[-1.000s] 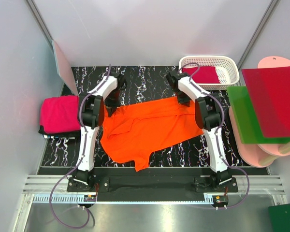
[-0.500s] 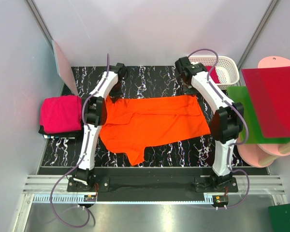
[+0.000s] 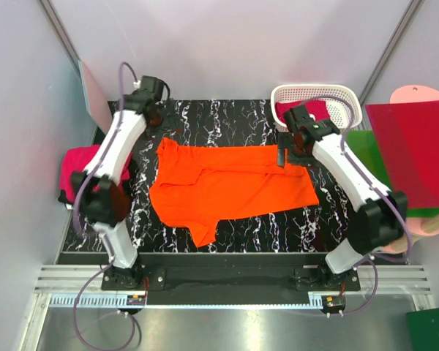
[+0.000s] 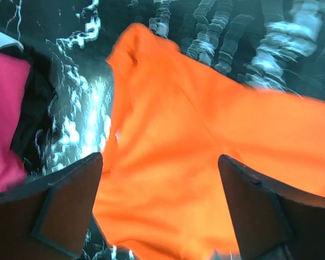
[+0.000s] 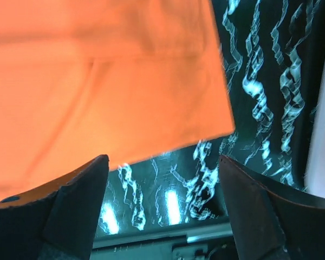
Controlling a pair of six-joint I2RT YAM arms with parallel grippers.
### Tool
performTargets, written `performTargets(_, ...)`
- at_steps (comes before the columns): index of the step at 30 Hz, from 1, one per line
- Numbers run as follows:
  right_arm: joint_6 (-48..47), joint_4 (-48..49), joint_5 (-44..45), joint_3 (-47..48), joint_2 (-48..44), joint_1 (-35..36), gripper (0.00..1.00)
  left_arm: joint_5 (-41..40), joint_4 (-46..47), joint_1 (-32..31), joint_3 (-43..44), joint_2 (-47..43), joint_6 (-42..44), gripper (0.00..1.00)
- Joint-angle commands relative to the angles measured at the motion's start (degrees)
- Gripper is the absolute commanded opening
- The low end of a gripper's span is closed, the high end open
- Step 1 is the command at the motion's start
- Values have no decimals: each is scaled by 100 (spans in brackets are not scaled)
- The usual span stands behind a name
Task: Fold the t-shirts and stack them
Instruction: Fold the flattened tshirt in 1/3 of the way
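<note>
Black, white-veined surface point(image 3: 234, 117) under everything. Spread almost flat across its middle, the bright orange t-shirt point(image 3: 234, 183): long axis left to right, straight edge at the right end, wider left end with a flap jutting toward the near edge, a shallow ridge of cloth along the far half, neck opening not made out. Off to the right of the surface, a stiff red sheet point(image 3: 417, 153) lapping over a green sheet point(image 3: 358, 150), both over pale pink rounded boards point(image 3: 417, 95). At the left edge, a folded magenta t-shirt point(image 3: 77, 172), partly behind the left arm point(image 3: 110, 157). At the far right corner, a white basket point(image 3: 351, 99) with a crimson t-shirt point(image 3: 322, 110) inside. Left gripper point(image 3: 159, 121) above the far left corner of the orange t-shirt, jaws spread wide and released; from the left wrist, blurred orange cloth across the gap between the two dark fingers, magenta cloth at the picture's left edge. Right gripper point(image 3: 282, 155) over the far right corner, jaws likewise wide and released; from the right wrist, one corner and two straight edges of the orange cloth against the veined black, a pale strip along the picture's right edge.
</note>
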Motion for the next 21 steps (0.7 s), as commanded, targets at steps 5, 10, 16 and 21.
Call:
performTargets(5, 626, 309, -1005, -1953, -1521, -28, 88, 1603, 472, -700, -3412, -2983, -377, 83)
performTargets(10, 855, 406, -1207, -2517, -1987, -27, 88, 2236, 648, -1325, -5241, -3618, -1080, 53)
performTargets(16, 969, 423, -1260, -2913, -2216, -36, 88, 3151, 1325, -1800, -6667, -3873, -1652, 60)
performTargets(21, 1136, 476, -1418, -3159, -2409, -19, 87, 3133, 1351, -2003, -6448, -3997, -1731, 59)
